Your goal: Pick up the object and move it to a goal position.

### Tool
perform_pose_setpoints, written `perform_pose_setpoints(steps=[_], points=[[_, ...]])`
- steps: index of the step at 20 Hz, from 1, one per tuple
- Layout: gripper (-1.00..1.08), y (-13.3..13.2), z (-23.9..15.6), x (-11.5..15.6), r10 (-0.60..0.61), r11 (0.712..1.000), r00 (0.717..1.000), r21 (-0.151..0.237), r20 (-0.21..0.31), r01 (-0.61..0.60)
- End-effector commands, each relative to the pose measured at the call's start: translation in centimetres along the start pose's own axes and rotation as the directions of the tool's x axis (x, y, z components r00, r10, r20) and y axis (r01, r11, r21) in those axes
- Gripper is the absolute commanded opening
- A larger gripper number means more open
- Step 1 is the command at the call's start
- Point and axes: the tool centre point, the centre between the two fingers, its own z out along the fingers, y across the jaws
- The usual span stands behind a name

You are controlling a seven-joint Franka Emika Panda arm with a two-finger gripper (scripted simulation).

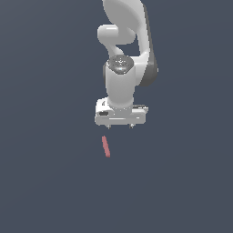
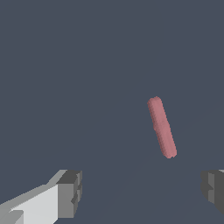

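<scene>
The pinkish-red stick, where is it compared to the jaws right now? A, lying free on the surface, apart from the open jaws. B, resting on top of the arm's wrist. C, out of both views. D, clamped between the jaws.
A: the pinkish-red stick lies alone on the dark surface, with the gripper open and its fingertips clear of it in the wrist view.

Arm [image 1: 129, 41] cut off by the exterior view's upper edge, claw [image 1: 120, 125] fingertips there too small to tell apart, wrist view crops both fingers [image 2: 70, 192] at its edges, one showing only a sliver
</scene>
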Motion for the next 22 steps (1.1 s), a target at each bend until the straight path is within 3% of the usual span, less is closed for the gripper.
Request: perform_pose_setpoints(steps=[1, 22], points=[[1.00, 0.5, 0.7, 0.2, -0.019, 1.000, 1.000, -0.002, 0.002, 0.019], [1.00, 7.3, 9.9, 1.8, -0.288, 0.957, 0.957, -0.015, 0.025, 0.289]])
